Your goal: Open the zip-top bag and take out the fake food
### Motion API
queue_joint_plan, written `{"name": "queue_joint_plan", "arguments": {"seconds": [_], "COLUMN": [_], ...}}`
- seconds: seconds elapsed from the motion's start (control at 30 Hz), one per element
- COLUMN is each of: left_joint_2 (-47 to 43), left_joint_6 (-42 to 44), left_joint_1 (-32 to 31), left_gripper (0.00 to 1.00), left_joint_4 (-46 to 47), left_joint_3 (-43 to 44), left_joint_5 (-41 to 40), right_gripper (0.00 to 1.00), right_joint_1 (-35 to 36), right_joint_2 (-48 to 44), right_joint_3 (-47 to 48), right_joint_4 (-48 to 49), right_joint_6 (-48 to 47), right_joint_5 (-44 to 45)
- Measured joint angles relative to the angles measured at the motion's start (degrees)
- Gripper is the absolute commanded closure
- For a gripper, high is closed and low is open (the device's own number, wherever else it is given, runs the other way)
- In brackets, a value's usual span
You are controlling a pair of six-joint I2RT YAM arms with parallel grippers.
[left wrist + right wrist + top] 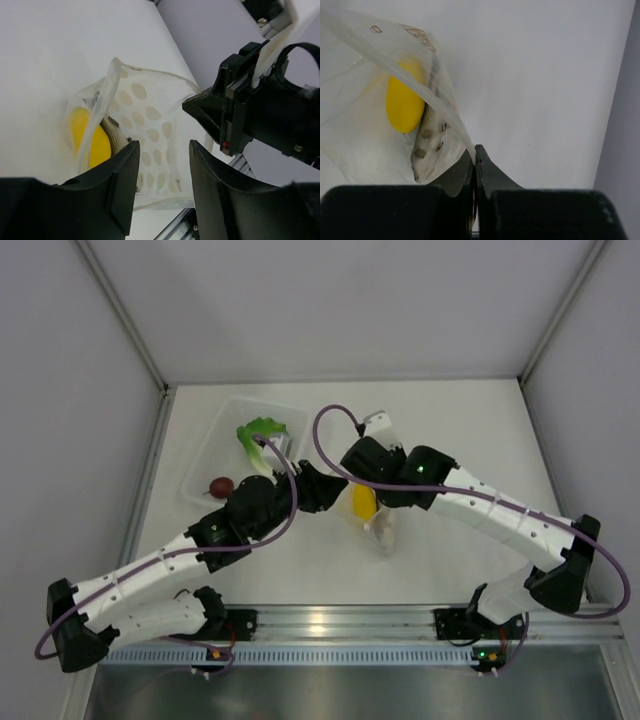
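Note:
The zip-top bag lies mid-table, clear with beige dots. Inside it are a yellow piece and a whitish-brown elongated piece of fake food. My right gripper is shut on the bag's top edge and holds it up; in the left wrist view that gripper pinches the film from the right. My left gripper is open just in front of the bag's mouth. Nothing sits between its fingers.
A rigid clear tray stands at the back left of the table. It holds a green lettuce leaf and a dark red round fruit. A metal rail runs along the near edge. Grey walls enclose the table.

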Motion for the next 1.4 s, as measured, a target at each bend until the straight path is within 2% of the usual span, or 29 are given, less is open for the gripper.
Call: {"name": "queue_joint_plan", "arguments": {"seconds": [0.1,0.33,0.5,0.83,0.97,1.2,1.3,1.4], "left_joint_2": [-0.79,-1.46,3.19,8.59,11.26,21.73,23.26,24.13], "left_joint_6": [0.96,-1.11,-5.07,-6.45,-6.84,-6.86,-6.69,-6.08], "left_joint_1": [0.0,0.0,-0.2,-6.86,-7.17,-7.58,-7.85,-7.93], "left_gripper": [0.5,0.73,0.81,0.8,0.8,0.81,0.77,0.78], "left_joint_4": [-1.86,-0.79,3.54,5.16,5.86,5.62,5.03,4.96], "left_joint_3": [2.21,3.1,3.1,2.64,2.32,2.34,2.34,2.34], "left_joint_5": [-0.44,0.31,2.43,-3.45,-6.86,-10.32,-11.47,-12.94], "right_gripper": [1.0,1.0,1.0,1.0,1.0,1.0,1.0,1.0], "right_joint_1": [0.55,1.4,2.49,3.34,3.61,3.67,3.67,3.67], "right_joint_2": [0.96,1.29,1.27,-0.81,-2.56,-6.12,-7.45,-9.64], "right_joint_3": [1.14,2.64,2.64,0.31,-1.77,-7.63,-10.05,-13.86], "right_joint_4": [-0.2,0.11,0.28,4.11,5.84,9.05,10.27,12.72], "right_joint_6": [0.92,2.27,4.37,8.98,10.62,13.4,14.4,15.61], "right_joint_5": [0.13,0.11,0.07,-0.68,-0.76,0.74,1.92,2.99]}}
